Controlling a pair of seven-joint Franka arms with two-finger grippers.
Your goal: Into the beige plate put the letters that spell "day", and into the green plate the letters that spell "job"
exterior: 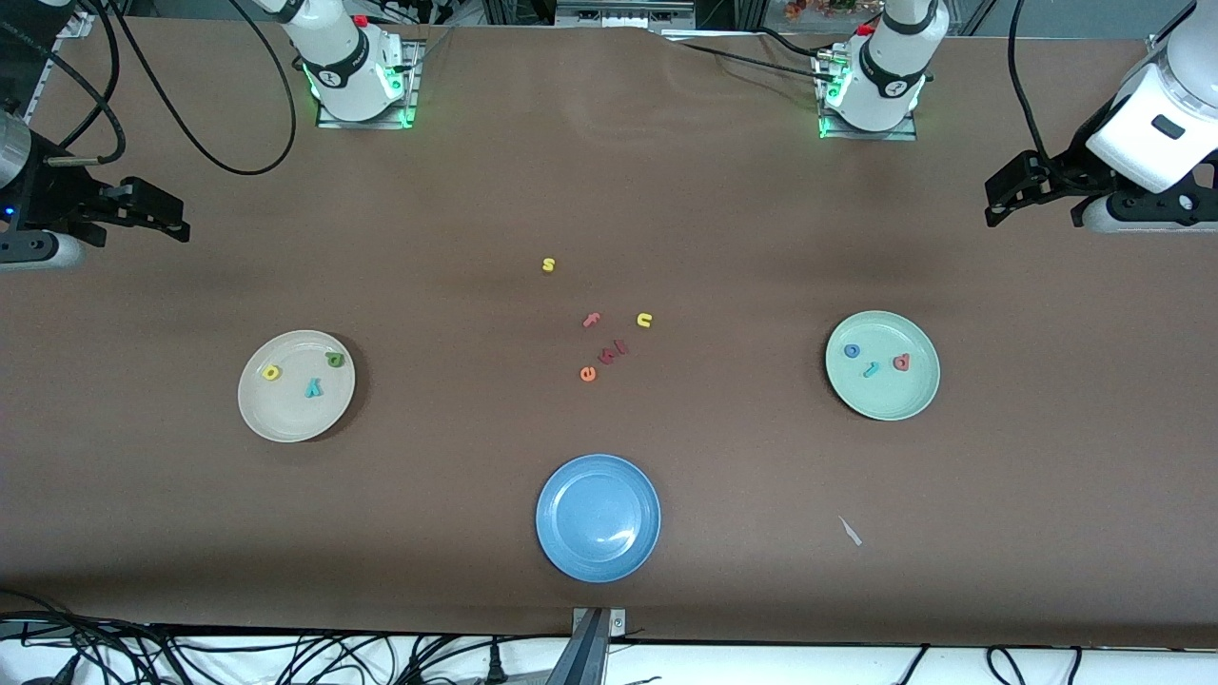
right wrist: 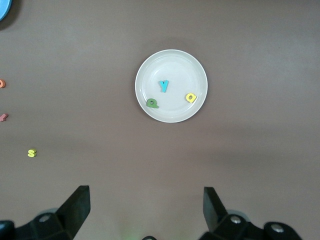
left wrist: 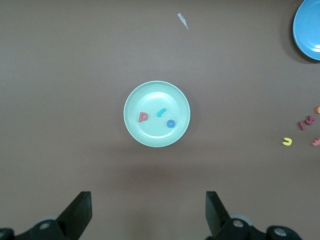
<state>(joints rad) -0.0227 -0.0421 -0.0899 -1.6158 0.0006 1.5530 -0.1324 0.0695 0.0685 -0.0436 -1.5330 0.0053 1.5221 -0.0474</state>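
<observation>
The beige plate [exterior: 285, 416] [right wrist: 172, 62] lies toward the right arm's end and holds the yellow "a" [exterior: 271, 372], teal "y" [exterior: 313, 387] and dark green "d" [exterior: 334, 359]. Toward the left arm's end, the green plate [exterior: 890, 401] [left wrist: 155, 95] holds the blue "o" [exterior: 852, 351], teal "j" [exterior: 870, 370] and red "b" [exterior: 900, 362]. My right gripper [exterior: 166, 214] [right wrist: 146, 207] hangs open and empty over bare table at its end. My left gripper [exterior: 994, 202] [left wrist: 149, 210] hangs open and empty over bare table at the other end.
A blue plate [exterior: 598, 547] sits empty near the front camera's edge. Loose letters lie mid-table: a yellow "s" [exterior: 548, 264], a pink "f" [exterior: 591, 320], a yellow "u" [exterior: 644, 320], red letters [exterior: 617, 352] and an orange "e" [exterior: 587, 374]. A paper scrap [exterior: 850, 531] lies nearby.
</observation>
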